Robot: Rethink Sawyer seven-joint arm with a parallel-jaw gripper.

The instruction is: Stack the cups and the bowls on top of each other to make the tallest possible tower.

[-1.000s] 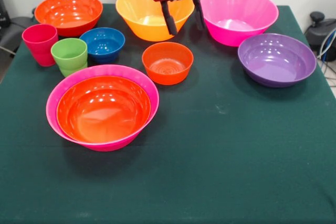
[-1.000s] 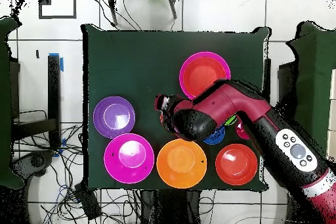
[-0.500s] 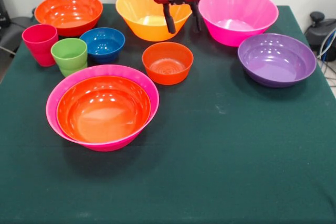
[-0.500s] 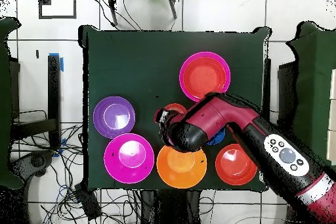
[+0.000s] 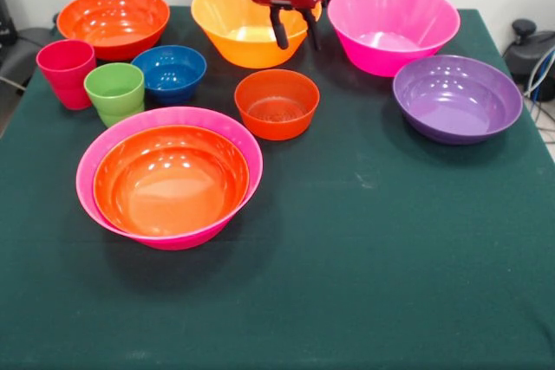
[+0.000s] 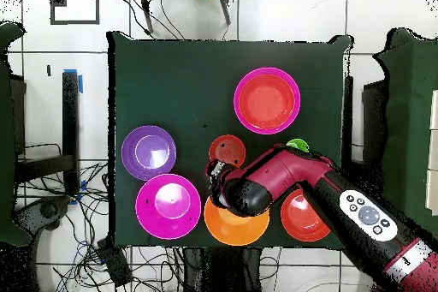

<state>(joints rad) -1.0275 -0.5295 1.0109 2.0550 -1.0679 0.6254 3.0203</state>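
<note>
My gripper [image 5: 295, 34] hangs open and empty over the back edge of the small orange-red bowl, in front of the large light orange bowl [image 5: 247, 28], beside the large magenta bowl [image 5: 395, 25]. The tower is a red-orange bowl [image 5: 169, 178] nested in a magenta bowl [image 5: 104, 146] at the front left, also seen in the overhead view as the tower [image 6: 267, 100]. The red-pink cup [image 5: 66, 71] and lime green cup [image 5: 114, 91] stand upright at the left. Beside them sits the small blue bowl [image 5: 169, 71]. The small orange-red bowl [image 5: 277, 103] is in the middle, the purple bowl [image 5: 457, 97] at the right.
Another red-orange bowl [image 5: 113, 19] sits at the back left corner. In the overhead view my arm [image 6: 291, 177] covers the blue bowl and part of the light orange bowl [image 6: 229, 227]. The dark green tablecloth [image 5: 390, 257] shows bare across the front right.
The gripper has drawn back and come down, from above the small orange-red bowl to over its back edge. Bowls and cups have not moved.
</note>
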